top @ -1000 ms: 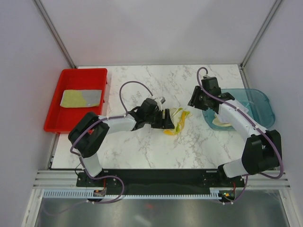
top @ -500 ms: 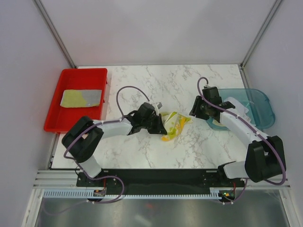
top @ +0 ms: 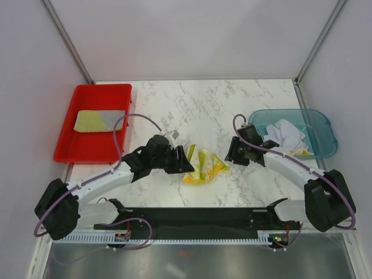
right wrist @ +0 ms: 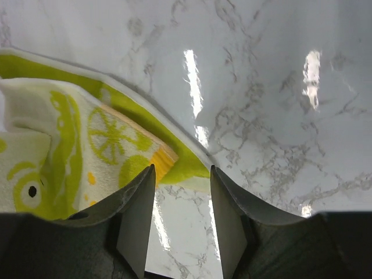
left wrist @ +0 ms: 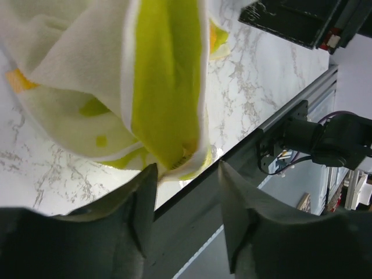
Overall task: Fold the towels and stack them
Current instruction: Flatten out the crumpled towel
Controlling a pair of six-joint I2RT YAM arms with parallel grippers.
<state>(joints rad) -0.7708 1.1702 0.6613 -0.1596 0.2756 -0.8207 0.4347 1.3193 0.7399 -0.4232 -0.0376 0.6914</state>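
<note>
Both released, the left pincer [left wrist: 187,165] and right pincer [right wrist: 182,168] flank the crumpled towel [top: 203,166] on the tabletop [top: 232,104]

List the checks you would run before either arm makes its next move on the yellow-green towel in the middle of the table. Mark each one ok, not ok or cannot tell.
1. The left gripper is open: ok, fingers apart.
2. The right gripper is open: ok, fingers apart.
3. The yellow-green patterned cloth towel lies flat on the white marble table: not ok, it is bunched.
4. The towel's orange-edged corner lines up with the right gripper's gap: ok.
5. The towel's edge sits between the left gripper's fingers: cannot tell, it ends right at their tips.
6. The red plastic tray is ready for stacking: ok, one folded yellow and grey towel lies flat in it.
</note>
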